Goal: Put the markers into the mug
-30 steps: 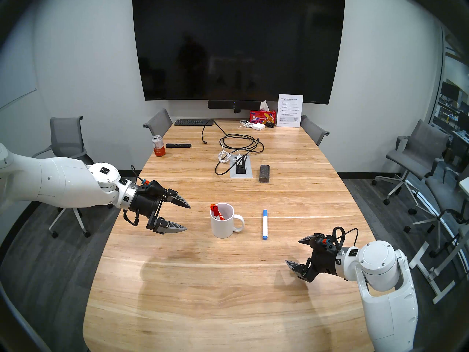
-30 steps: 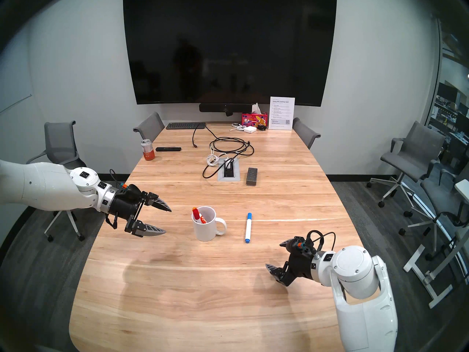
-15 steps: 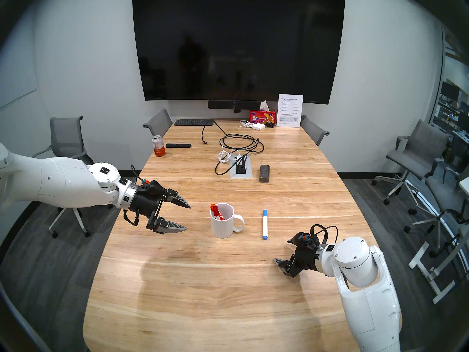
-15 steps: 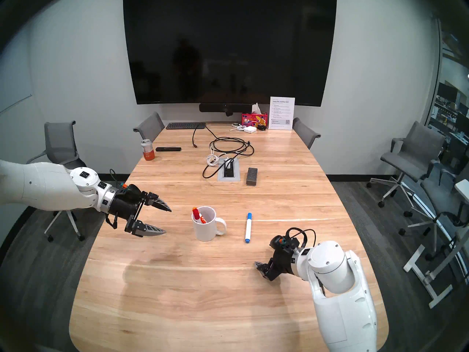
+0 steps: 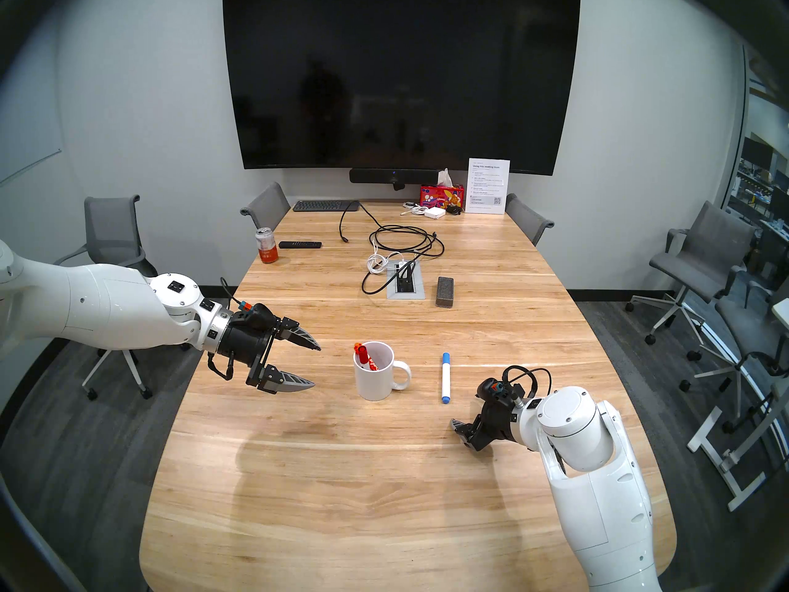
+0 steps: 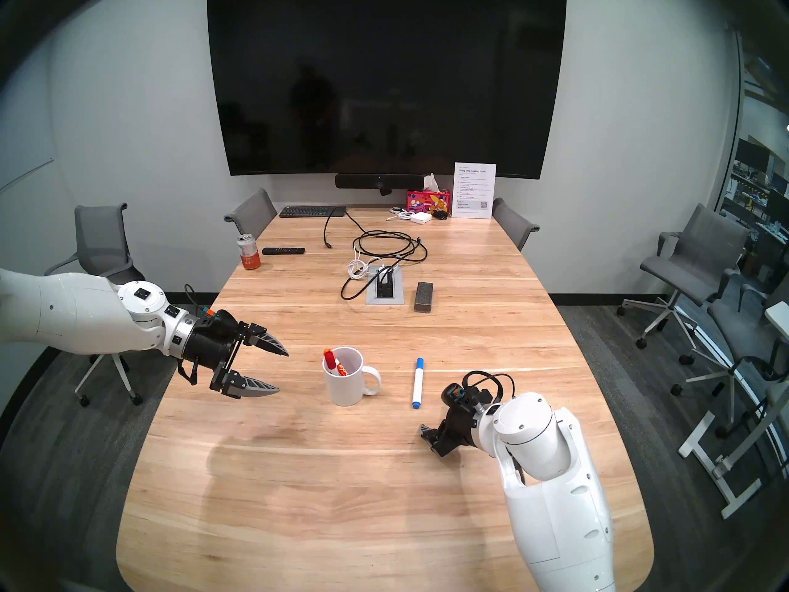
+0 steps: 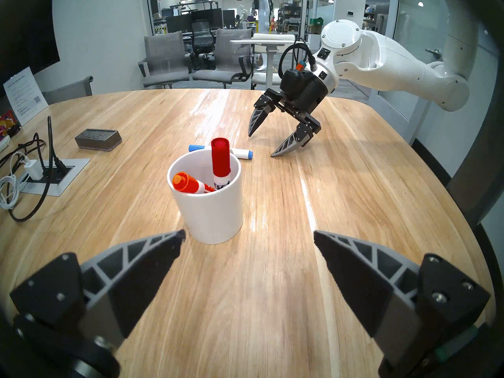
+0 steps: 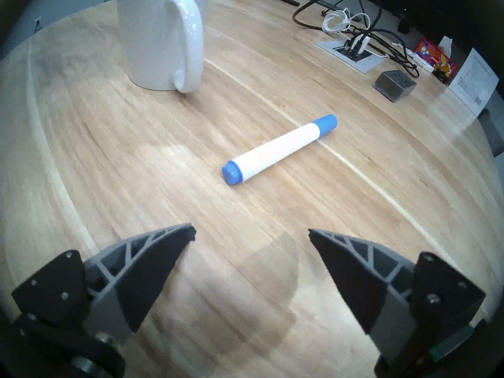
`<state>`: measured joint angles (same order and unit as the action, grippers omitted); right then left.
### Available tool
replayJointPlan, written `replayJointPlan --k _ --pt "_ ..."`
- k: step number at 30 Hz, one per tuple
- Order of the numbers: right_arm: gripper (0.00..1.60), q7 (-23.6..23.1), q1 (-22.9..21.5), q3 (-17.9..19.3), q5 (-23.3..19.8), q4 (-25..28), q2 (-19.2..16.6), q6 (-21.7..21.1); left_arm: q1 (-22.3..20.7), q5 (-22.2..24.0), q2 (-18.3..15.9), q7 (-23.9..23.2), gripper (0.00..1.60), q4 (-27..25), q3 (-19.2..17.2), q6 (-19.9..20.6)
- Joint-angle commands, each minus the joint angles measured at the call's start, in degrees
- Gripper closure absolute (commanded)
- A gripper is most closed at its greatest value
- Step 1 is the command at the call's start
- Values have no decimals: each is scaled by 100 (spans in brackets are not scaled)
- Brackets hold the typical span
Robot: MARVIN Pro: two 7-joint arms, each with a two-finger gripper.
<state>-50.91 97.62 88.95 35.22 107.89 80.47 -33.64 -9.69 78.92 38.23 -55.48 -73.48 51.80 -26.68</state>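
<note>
A white mug (image 5: 375, 382) stands mid-table with its handle toward my right. A red-capped marker (image 7: 220, 162) and an orange-capped marker (image 7: 188, 184) stand inside it. A white marker with blue cap and end (image 5: 445, 378) lies flat on the table to the right of the mug; it also shows in the right wrist view (image 8: 278, 149). My right gripper (image 8: 251, 230) is open and empty, low over the table, just short of the marker's near end. My left gripper (image 5: 317, 365) is open and empty, hovering left of the mug.
A dark grey eraser block (image 5: 445, 291), a table power box (image 5: 405, 281) and tangled cables (image 5: 401, 245) lie farther back. An orange can (image 5: 267, 245) and a remote (image 5: 299, 244) sit at the far left. Chairs ring the table.
My right arm has moved left and forward, bringing its open gripper closer to the blue-capped marker. The left arm, mug and markers have not moved.
</note>
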Motion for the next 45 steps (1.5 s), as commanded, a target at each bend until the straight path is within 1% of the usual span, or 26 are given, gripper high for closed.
replayJointPlan --k 1,12,22,30,33,39,45 --pt "0 161 -129 -71 142 -130 57 -80 -105 0 14 9 0 10 -67 -14" --pt "0 292 -31 -357 379 -83 166 -305 -104 1 14 8 0 11 -67 -14" --pt "0 301 95 -733 597 242 277 -616 -102 2 15 7 0 12 -67 -15" --pt "0 262 138 -833 718 384 299 -828 -104 1 14 8 0 11 -67 -14" --pt "0 300 86 -830 747 312 348 -862 -104 0 14 9 0 10 -67 -14" --pt "0 277 -159 -775 795 110 519 -1154 -104 0 14 8 0 11 -67 -14" --pt "0 323 -417 -829 855 -146 686 -1301 -103 1 14 8 0 11 -67 -14"
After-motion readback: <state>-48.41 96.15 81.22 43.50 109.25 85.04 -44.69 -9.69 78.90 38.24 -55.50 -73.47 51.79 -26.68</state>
